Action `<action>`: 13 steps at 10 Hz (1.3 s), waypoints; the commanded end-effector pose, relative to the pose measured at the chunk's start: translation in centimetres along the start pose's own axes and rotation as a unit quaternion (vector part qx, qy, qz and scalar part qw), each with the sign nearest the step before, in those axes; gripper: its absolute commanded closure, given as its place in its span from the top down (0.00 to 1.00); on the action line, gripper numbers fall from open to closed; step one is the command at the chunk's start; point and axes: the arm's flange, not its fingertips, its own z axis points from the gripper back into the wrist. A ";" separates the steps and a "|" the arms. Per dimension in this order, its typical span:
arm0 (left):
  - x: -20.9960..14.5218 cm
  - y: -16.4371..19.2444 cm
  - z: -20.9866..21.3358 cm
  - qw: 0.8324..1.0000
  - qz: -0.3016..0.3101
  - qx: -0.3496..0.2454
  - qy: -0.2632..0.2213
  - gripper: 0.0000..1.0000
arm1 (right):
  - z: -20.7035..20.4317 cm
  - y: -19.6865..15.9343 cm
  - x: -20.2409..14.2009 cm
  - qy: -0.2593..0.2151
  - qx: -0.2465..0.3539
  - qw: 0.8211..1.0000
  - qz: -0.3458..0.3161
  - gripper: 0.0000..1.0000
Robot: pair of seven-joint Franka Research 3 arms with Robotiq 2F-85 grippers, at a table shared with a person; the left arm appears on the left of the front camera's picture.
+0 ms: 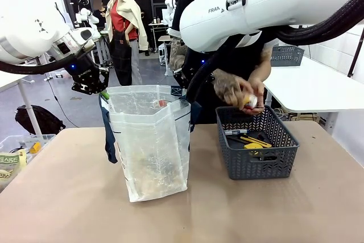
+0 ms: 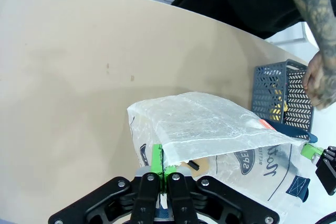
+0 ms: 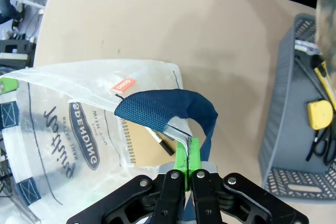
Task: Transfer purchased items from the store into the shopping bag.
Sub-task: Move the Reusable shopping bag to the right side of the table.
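Left tool (image 2: 159, 157), right tool (image 3: 189, 153) each pinching shopping bag (image 1: 149, 146) rim from opposite sides, wrists angled downward.

1 shopping bag (image 1: 151, 140) and 1 basket (image 1: 256, 163) are standing on 1 table (image 1: 57, 197); 1 notebook (image 3: 149, 148) is lying inside the bag.

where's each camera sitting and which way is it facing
Front: between the arms, facing across the table at the person's hands by the basket; both arms show.
Left wrist: above the bag, looking down its shut fingers pinching the rim.
Right wrist: looking down its shut fingers pinching the bag at its handle.
Shared: all three show bag and basket.
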 end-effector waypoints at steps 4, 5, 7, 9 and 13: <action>0.0 0.2 0.3 1.000 0.009 0.000 -0.003 0.00 | 0.2 -0.3 0.0 0.002 0.002 1.000 -0.005 0.00; 0.0 0.2 0.3 1.000 0.009 0.000 -0.003 0.00 | 0.2 -0.3 0.0 0.002 0.002 1.000 -0.005 0.00; 0.0 0.2 0.3 1.000 0.009 0.000 -0.003 0.00 | 0.2 -0.3 0.0 0.002 0.002 1.000 -0.005 0.00; 0.0 0.2 0.3 1.000 0.009 0.000 -0.003 0.00 | 0.2 -0.3 0.0 0.002 0.002 1.000 -0.005 0.00; 0.0 0.2 0.3 1.000 0.009 0.000 -0.003 0.00 | 0.2 -0.3 0.0 0.002 0.002 1.000 -0.005 0.00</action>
